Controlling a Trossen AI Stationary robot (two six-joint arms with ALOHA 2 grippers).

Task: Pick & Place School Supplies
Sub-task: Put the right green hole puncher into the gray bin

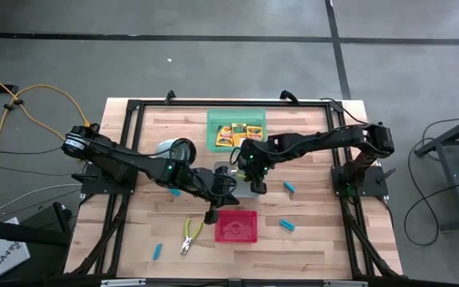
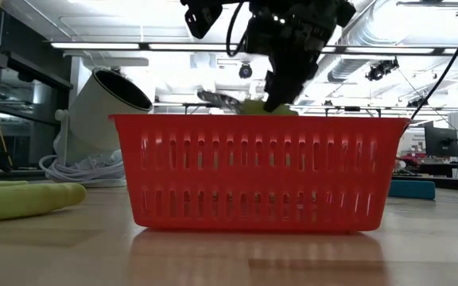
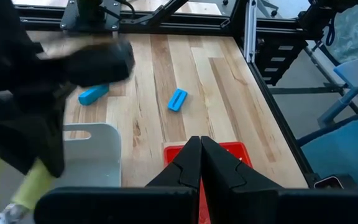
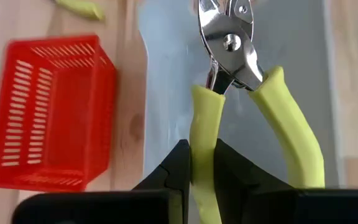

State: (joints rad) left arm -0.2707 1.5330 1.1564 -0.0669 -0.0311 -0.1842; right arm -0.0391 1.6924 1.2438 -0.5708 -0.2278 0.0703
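Now right gripper pinches pliers' handle

A red slotted plastic basket sits on the wooden table. A grey tray lies beside it, a green tray farther back, a white cup nearby.

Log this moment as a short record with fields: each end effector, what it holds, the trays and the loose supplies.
right end effector: shut on one handle of the pliers, over the grey tray
left end effector: shut, empty, above the red tray
green tray: crayon boxes inside
second pliers: on the table, left of the red tray
blue pieces: scattered on the table
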